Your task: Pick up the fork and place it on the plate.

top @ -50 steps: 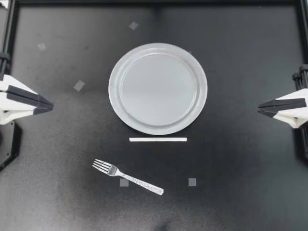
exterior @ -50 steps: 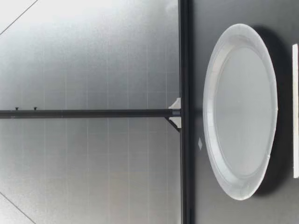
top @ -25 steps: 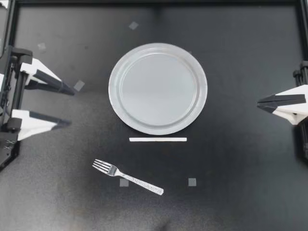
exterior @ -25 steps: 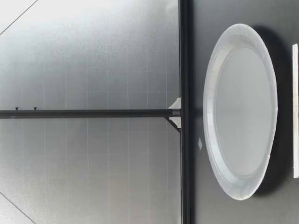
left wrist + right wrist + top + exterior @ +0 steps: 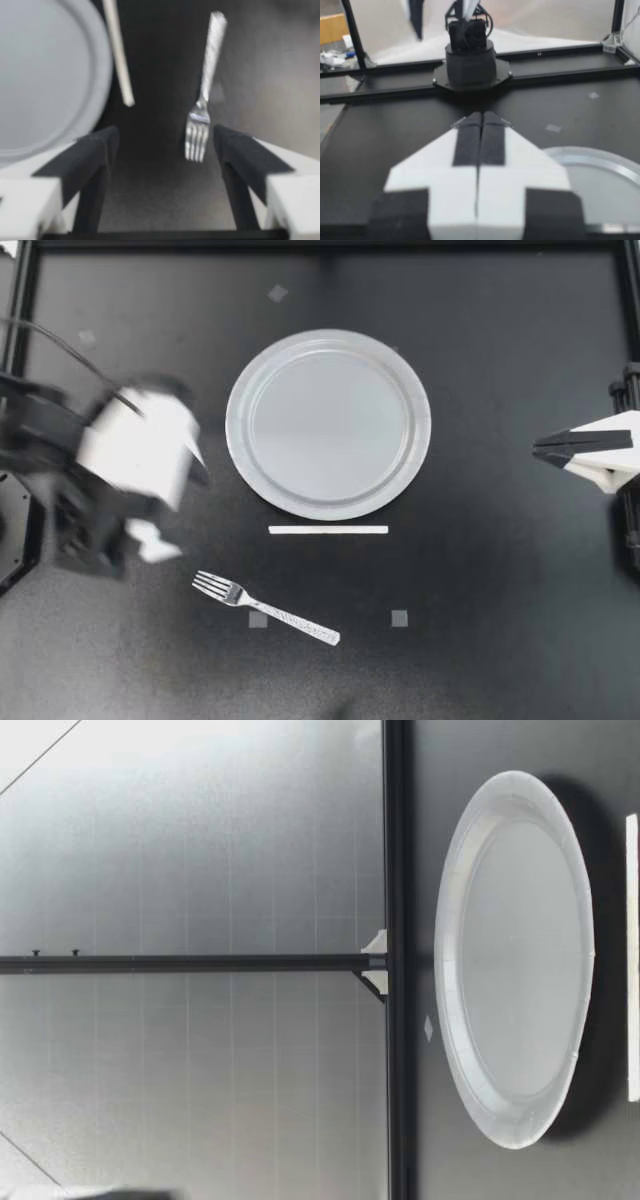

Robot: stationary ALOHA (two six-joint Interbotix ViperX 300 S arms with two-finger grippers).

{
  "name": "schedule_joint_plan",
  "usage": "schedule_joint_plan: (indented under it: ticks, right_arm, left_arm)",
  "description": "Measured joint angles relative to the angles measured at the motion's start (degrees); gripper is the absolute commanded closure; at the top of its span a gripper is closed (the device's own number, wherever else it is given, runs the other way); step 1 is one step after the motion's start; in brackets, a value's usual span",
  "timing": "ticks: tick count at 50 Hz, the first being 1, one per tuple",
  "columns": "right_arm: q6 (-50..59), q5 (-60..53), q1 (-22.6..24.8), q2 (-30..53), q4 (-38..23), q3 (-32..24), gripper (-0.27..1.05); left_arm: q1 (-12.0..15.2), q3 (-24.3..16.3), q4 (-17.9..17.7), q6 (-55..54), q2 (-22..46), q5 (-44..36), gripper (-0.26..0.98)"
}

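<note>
Risk of skating the thin fork (image 5: 265, 607) across the table (image 5: 500, 640) if closing too high; lies flat near of the plate (image 5: 238, 425), ahead of the wide-open, empty left gripper (image 5: 172, 508). Closed, empty right gripper (image 5: 540, 450) parked at right edge.

The black table (image 5: 500, 640) before me bears a pale grey plate (image 5: 238, 430) at its middle and a metal fork (image 5: 265, 607) lying flat. A thin white strip (image 5: 328, 530) lies between them, with small tape squares (image 5: 399, 618) scattered about.

White strip (image 5: 328, 530), tape squares (image 5: 399, 618) on black table (image 5: 500, 640).
</note>
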Motion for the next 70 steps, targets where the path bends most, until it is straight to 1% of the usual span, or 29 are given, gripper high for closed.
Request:
schedule_joint_plan:
  ticks: [5, 9, 15, 17, 26, 34, 41, 50, 59, 63, 70]
  right_arm:
    - [0.0, 0.0, -0.2, 0.0, 0.1, 0.5, 0.91]
    - [0.3, 0.1, -0.2, 0.1, 0.2, 1.1, 0.91]
    - [0.3, 0.0, -0.2, 0.0, 0.2, 1.5, 0.91]
    - [0.3, 0.0, -0.2, 0.0, 0.2, 1.6, 0.91]
    - [0.9, 0.0, -0.2, -0.1, 0.2, 2.4, 0.91]
    - [1.4, 0.1, -0.2, -0.3, 0.2, 2.7, 0.91]
    - [1.4, 0.1, -0.2, -0.3, 0.2, 2.7, 0.91]
    - [1.5, 0.0, -0.2, -0.3, 0.2, 2.7, 0.91]
    - [1.7, 0.0, -0.2, -0.3, 0.2, 2.7, 0.91]
    - [1.6, 0.0, -0.3, -0.3, 0.2, 2.7, 0.91]
    - [1.6, 0.0, -0.2, -0.3, 0.2, 2.8, 0.91]
  left_arm:
    - [-1.9, 0.2, -0.3, 1.1, 7.7, 0.3, 0.11]
    - [-3.0, 1.1, -0.5, 1.1, 12.8, -1.7, 0.11]
    - [-4.6, 2.6, -1.1, 2.5, 19.0, -8.5, 0.11]
    - [-4.8, 3.0, -1.4, 3.3, 20.0, -11.0, 0.11]
    - [-5.4, 5.5, -5.1, 6.0, 22.0, -21.0, 0.11]
    - [-5.4, 8.5, -7.2, 6.0, 22.9, -24.7, 0.11]
    - [-5.5, 9.8, -8.5, 6.0, 23.3, -27.1, 0.11]
    - [-6.7, 10.3, -9.2, 5.9, 25.7, -30.1, 0.11]
    - [-6.8, 11.2, -9.4, 6.0, 26.7, -31.4, 0.12]
    - [-6.8, 11.4, -9.4, 6.0, 26.8, -32.2, 0.15]
    - [-6.8, 11.9, -9.5, 5.9, 26.8, -33.1, 0.25]
